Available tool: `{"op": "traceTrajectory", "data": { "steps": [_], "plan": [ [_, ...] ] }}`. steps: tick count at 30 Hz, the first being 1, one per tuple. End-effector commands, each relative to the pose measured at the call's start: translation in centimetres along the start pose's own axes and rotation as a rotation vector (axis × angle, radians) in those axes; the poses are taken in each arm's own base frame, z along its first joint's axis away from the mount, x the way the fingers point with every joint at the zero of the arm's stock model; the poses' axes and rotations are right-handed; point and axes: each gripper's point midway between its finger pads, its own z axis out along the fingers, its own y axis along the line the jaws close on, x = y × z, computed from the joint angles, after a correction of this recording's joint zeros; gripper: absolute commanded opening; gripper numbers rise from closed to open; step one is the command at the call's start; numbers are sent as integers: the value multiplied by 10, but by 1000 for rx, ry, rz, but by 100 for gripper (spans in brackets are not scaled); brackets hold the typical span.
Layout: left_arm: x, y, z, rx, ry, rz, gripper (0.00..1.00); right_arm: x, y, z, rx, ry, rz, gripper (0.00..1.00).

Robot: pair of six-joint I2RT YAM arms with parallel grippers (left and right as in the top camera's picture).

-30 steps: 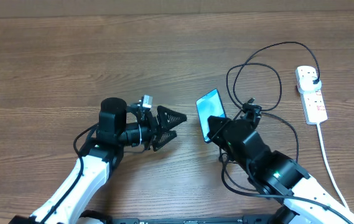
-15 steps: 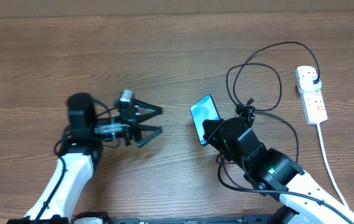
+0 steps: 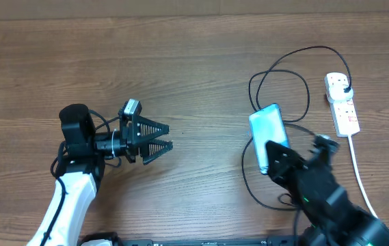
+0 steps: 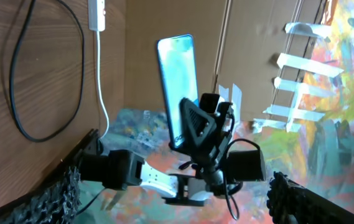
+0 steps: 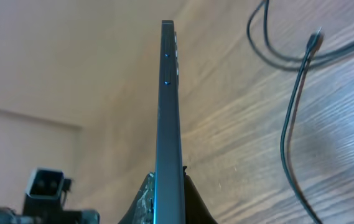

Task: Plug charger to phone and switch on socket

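Closest to me, near the near edge on the right half of the table (image 3: 180,61), my right gripper (image 3: 272,154) is clenched on the lower end of the phone (image 3: 266,131), holding it up off the wood. From above, its lit blue-teal screen faces upward. My right wrist camera sees it edge-on, a thin dark sliver rising between my fingers (image 5: 140,200). Level with it on the left half of the table, my left gripper (image 3: 162,137) hangs above the surface with its fingers spread wide and nothing between them, its tips pointing toward the phone and well apart from it. Beyond the phone, the charger (image 5: 288,112) lies in loose black loops on the right half of the table. Its small connector (image 5: 315,38) rests on the wood, clear of the phone and plugged into nothing. Farther still, by the right edge, lies the socket (image 3: 342,104), a white strip running near to far. The charger's white plug (image 3: 345,88) is seated at the strip's far end. Its thick white lead (image 3: 359,167) trails back toward the near edge. I cannot tell how the red switches are set.
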Motion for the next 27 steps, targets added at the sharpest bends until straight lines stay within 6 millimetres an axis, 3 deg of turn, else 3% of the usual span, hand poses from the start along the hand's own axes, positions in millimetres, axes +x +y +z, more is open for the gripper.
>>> {"op": "traceTrajectory", "data": {
  "steps": [1, 7, 13, 23, 27],
  "plan": [
    [18, -12, 3, 9, 37, 78, 100, -22, 5, -13, -25, -96, 102, 4],
    [38, -29, 2, 10, 37, 140, 100, -9, 10, 5, -78, -54, 255, 4],
    [56, -36, -1, 11, 24, 183, 100, 23, 25, 34, -205, 58, 272, 4],
    [24, -25, -8, -49, -142, 161, 99, 53, 61, 64, -349, 201, 281, 4],
    [17, -22, -9, -65, -186, 128, 100, 82, 77, 82, -386, 364, 348, 4]
  ]
}}
